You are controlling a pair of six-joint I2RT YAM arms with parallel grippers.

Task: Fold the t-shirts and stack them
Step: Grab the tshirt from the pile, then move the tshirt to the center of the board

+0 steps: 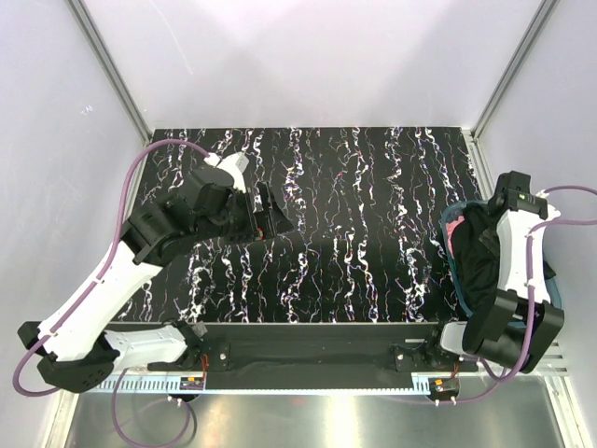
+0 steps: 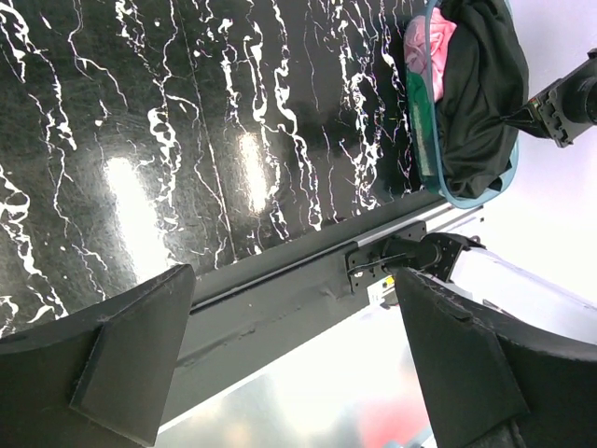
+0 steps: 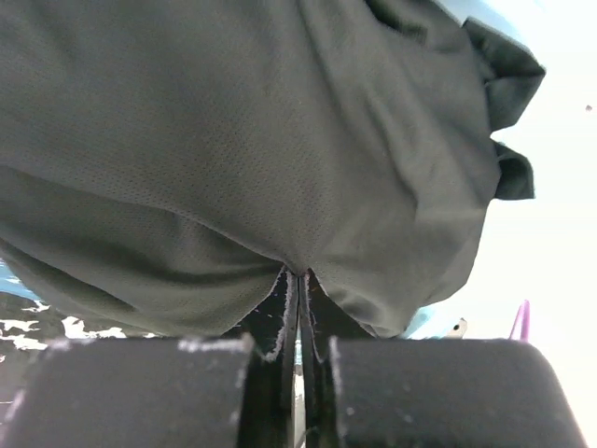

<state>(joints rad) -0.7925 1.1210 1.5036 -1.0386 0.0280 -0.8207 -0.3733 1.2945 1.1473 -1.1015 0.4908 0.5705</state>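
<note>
Right gripper [image 3: 298,285] clamped on a thin fold of black shirt [image 3: 233,140], lower centre; a lift may slip it or drag the tub [image 2: 436,159]. Left gripper [image 2: 294,359] spread, empty.

- The black shirt [image 3: 242,140] fills the right wrist view and runs off its top and left edges.
- The fold pinched by the right claw [image 3: 298,291] vanishes between the closed fingers [image 3: 149,392], which are blurred near the lens.
- From above, that claw is hidden under its own wrist.
- The tub [image 2: 466,200] is cut off by the left wrist view's top edge.
- The pink shirt [image 2: 424,45] and green shirt [image 2: 424,117] show only as slivers; the rest lies under the black shirt.
- The left claw [image 2: 294,359] has its fingers cut off by the bottom edge.
- In the right wrist view the surface [image 3: 28,322] is only a blurred sliver.
</note>
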